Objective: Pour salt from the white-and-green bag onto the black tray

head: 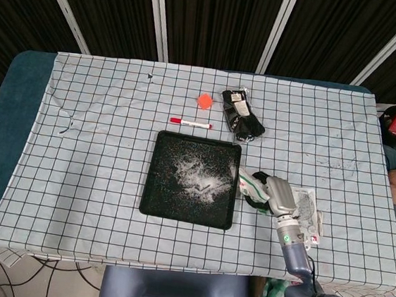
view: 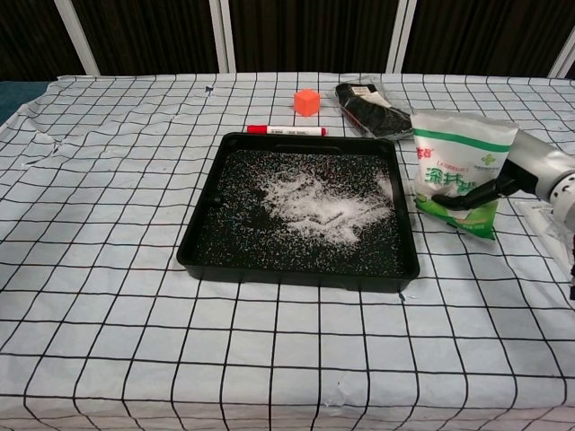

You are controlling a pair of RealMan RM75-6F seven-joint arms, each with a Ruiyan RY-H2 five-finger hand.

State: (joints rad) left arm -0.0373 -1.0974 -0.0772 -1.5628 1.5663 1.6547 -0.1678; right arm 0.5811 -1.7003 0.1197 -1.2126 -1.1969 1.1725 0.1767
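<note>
Robot hand (head: 276,192) gripping salt bag (head: 251,183) beside tray (head: 156,194).

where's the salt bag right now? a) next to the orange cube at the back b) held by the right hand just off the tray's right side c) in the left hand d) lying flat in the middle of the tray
b: the right hand grips the salt bag beside the right edge of the black tray, where salt already lies.
</note>
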